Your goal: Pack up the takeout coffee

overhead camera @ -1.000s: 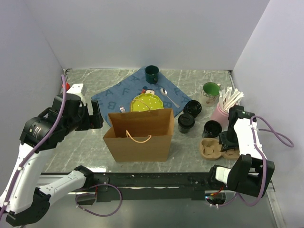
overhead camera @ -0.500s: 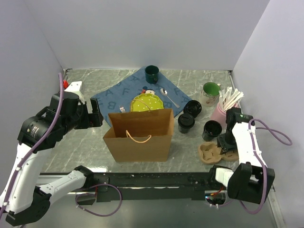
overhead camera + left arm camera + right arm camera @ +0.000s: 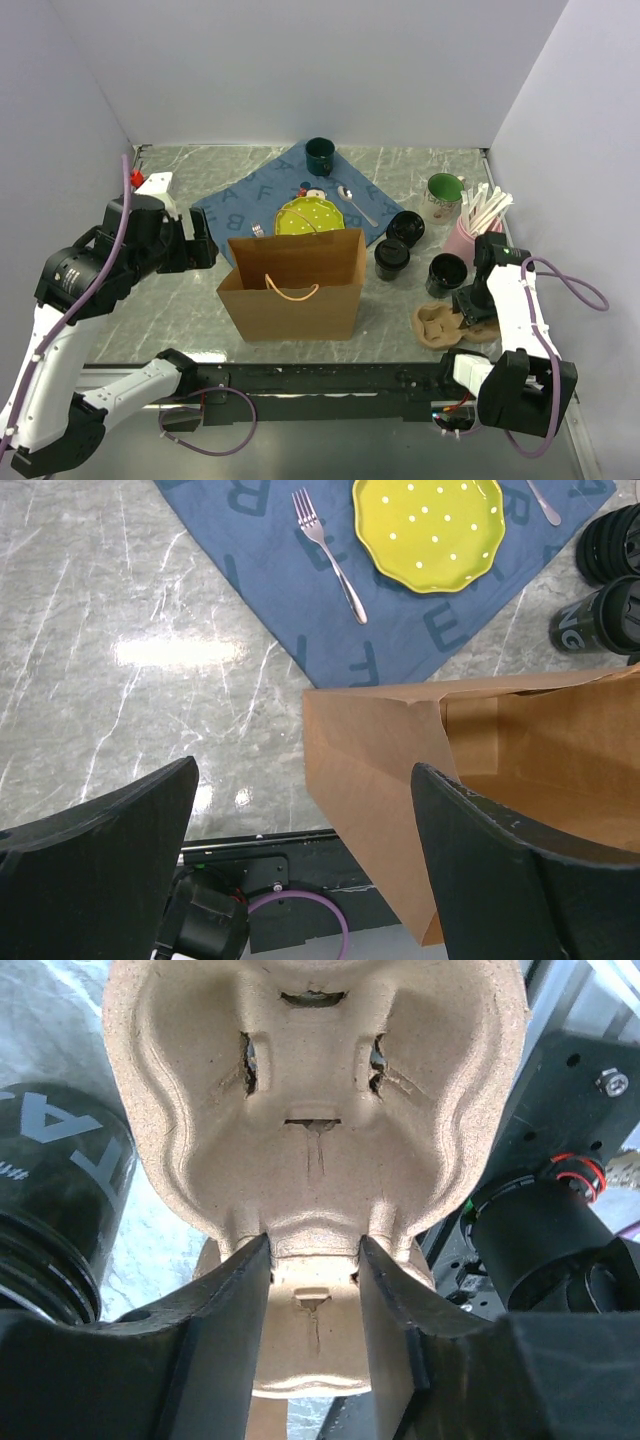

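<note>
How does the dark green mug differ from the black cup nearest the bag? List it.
The mug is dark green and open-topped; the cup is black, lidded, white-lettered. The mug stands at the cloth's far corner; the cup on the table beside the bag. Both stand upright.

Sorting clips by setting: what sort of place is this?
Probably a robot test booth dressed as a café counter: plain white walls around a marble-look table, with lidded black cups and a brown paper bag.

Top view looks down over the whole table [image 3: 180,300]; left wrist faces down, sharing the paper bag [image 3: 380,770]; right wrist, very close, shares the carrier [image 3: 315,1110].
</note>
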You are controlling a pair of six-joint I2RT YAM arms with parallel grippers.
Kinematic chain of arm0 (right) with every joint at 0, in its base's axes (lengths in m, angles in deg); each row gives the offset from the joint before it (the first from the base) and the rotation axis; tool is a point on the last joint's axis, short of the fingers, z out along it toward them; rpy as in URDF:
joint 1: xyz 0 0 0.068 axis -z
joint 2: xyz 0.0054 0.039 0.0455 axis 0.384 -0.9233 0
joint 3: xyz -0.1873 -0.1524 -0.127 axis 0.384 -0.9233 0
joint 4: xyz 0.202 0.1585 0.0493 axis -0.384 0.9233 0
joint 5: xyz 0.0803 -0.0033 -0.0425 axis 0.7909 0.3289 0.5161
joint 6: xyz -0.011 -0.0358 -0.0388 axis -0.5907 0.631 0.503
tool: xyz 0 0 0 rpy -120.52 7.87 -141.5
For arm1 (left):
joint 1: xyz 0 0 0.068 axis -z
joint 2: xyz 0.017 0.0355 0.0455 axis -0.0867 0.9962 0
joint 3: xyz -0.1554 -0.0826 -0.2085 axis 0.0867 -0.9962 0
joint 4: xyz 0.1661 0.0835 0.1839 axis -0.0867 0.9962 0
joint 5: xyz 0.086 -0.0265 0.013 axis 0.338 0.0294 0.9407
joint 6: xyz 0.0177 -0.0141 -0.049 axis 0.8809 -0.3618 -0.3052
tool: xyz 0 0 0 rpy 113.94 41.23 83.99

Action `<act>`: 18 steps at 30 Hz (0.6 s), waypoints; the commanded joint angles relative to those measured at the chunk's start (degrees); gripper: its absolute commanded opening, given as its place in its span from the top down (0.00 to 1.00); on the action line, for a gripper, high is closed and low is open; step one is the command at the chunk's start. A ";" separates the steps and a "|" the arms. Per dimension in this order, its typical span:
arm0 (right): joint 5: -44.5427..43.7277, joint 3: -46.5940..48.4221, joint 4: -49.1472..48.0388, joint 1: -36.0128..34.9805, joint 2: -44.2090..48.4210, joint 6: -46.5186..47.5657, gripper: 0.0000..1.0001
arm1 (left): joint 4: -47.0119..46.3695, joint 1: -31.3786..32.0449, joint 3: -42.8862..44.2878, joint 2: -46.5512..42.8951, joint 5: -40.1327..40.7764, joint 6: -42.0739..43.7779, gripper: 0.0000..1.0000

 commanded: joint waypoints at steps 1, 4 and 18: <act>-1.75 1.53 -0.75 0.23 -0.07 1.69 0.47 | -1.17 0.38 1.84 -0.34 -0.36 -0.07 0.07; -1.93 1.70 -1.80 0.32 0.10 3.01 0.67 | -1.17 0.38 2.02 -0.08 -0.19 -0.25 0.07; -1.76 1.62 -2.60 0.23 0.19 2.57 0.43 | -0.73 0.38 2.20 0.54 0.51 -0.60 0.07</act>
